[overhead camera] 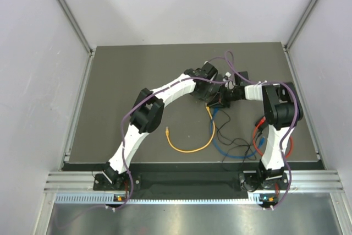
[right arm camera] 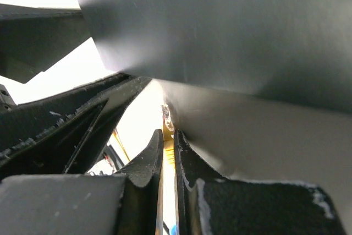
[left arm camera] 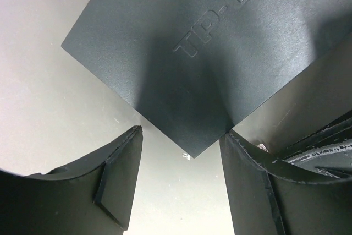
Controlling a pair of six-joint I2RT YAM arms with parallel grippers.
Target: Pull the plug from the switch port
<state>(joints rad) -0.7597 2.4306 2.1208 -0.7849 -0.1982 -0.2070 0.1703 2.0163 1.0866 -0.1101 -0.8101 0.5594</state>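
Both arms meet over the far right-middle of the dark grey counter (overhead camera: pixel 121 81), and the action is packed tight there. The flat matte-black rectangular switch (left arm camera: pixel 192 53), raised letters on its top face, lies on the counter with one corner pointing straight into the left gripper (left arm camera: pixel 182 132). Those jaws are released and spread wide on either side of that corner, the right-hand finger (left arm camera: pixel 247 185) meeting the switch's edge and the other just beside it. From the right wrist, the switch fills the upper view as a dark slab. The right gripper (right arm camera: pixel 168 136) is clenched on a thin yellow network cable (right arm camera: pixel 168 163), jaws almost touching. Just above the fingertips a small pale plug (right arm camera: pixel 167 115) sits clear of the switch's edge, out of the socket. From above, that yellow cable loops across the counter to a free end near the left arm, with a blue cable (overhead camera: pixel 231 152), a red cable (overhead camera: pixel 256 133) and a thin black wire (overhead camera: pixel 223 133) tangled beside the right arm.
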